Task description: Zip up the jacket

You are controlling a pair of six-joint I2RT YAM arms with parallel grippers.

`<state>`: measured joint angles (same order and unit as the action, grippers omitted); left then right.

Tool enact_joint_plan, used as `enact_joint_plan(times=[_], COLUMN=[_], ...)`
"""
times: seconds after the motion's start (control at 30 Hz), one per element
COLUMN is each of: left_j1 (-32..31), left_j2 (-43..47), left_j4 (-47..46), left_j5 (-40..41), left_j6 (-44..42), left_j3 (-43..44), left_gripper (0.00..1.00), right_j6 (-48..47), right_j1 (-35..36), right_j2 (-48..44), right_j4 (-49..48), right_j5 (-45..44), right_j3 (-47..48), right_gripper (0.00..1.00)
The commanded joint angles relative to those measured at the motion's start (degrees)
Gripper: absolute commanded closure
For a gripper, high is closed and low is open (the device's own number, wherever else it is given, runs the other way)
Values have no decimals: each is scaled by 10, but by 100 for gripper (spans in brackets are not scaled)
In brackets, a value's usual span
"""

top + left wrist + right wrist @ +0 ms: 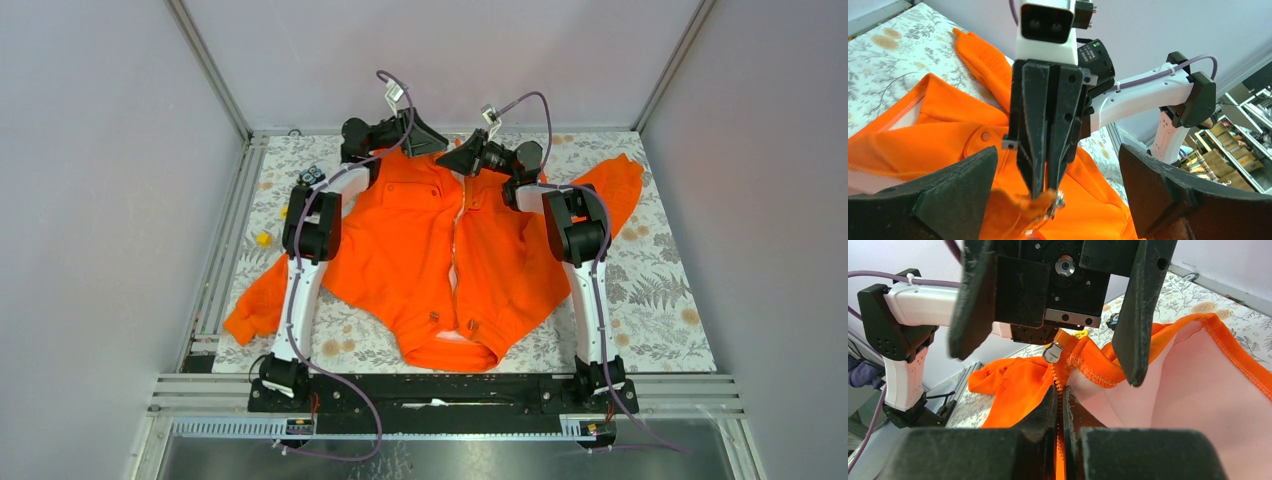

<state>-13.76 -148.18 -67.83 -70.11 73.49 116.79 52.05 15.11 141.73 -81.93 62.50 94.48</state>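
The jacket (400,250) lies spread flat in the middle of the top view, front side up, hem toward the bottom of the frame and collar end toward the top. One sleeve (255,305) trails to the lower left and the other reaches to the upper right. Its zipper (455,260) runs down the centre, and the two front edges stand slightly apart along it, showing a pale strip. At the top end of that line the right gripper (463,157) is clamped tight on the jacket's zipper edge. In its own wrist view its fingers (1048,410) press together with the orange teeth between them, and pale pink lining (1188,390) shows at the right. The metal slider (1053,352) sits just beyond those fingertips, on the bunched orange edge. The left gripper (428,140) faces the right one from the upper side with its jaws spread wide. They stand on either side of the slider and hold nothing. Whether they touch the cloth cannot be told. The jacket rests on a leaf-patterned table (660,300), and a small yellow piece (263,238) lies on it near the left edge.
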Motion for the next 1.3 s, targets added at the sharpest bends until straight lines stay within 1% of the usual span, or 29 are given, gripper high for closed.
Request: enact_joint_plan(times=[0.0, 0.07, 0.2, 0.37, 0.43, 0.53, 0.9, 0.93, 0.97, 1.03, 1.07, 1.1, 1.17, 1.27], left_j1=[-22, -20, -11, 17, 24, 28, 30, 30, 30, 28, 24, 18, 1, -13], left_j2=[-4, -4, 6, 22, 22, 20, 20, 20, 18, 11, 5, -2, -16, -16], left_j4=[30, 31, 41, -11, -38, -65, -106, -105, -101, -70, -48, -24, 12, 95], left_j5=[-9, -16, -30, -30, -30, -31, -31, -28, -21, 5, 12, 14, -3, -15], left_j6=[-49, -47, -57, -23, -3, 22, 52, 51, 47, 29, 20, 10, -13, -82], left_j3=[58, 60, 35, -9, -16, -20, -29, -28, -23, 4, 22, 40, 68, 74], left_gripper=[1, 3, 16, 23, 29, 32, 50, 49, 43, 19, 10, 6, 2, 1], right_j6=[13, 11, 2, -17, -20, -26, -52, -50, -45, -28, -22, -17, -13, -13], right_j1=[4, 4, 4, 0, -1, -3, -7, -7, -7, -7, -7, -7, -7, -7], right_j2=[-22, -24, -29, -43, -45, -49, -63, -62, -61, -55, -54, -53, -52, -53], right_j4=[-54, -53, -53, -47, -48, -46, -34, -36, -40, -57, -62, -66, -69, -67], right_j5=[13, 12, 2, -9, -13, -20, -45, -46, -44, -40, -38, -37, -35, -33], right_j3=[15, 12, 4, -17, -21, -28, -54, -53, -51, -45, -43, -42, -39, -40], right_gripper=[100, 100, 100, 100, 100, 100, 100, 100, 100, 100, 100, 100, 100, 100])
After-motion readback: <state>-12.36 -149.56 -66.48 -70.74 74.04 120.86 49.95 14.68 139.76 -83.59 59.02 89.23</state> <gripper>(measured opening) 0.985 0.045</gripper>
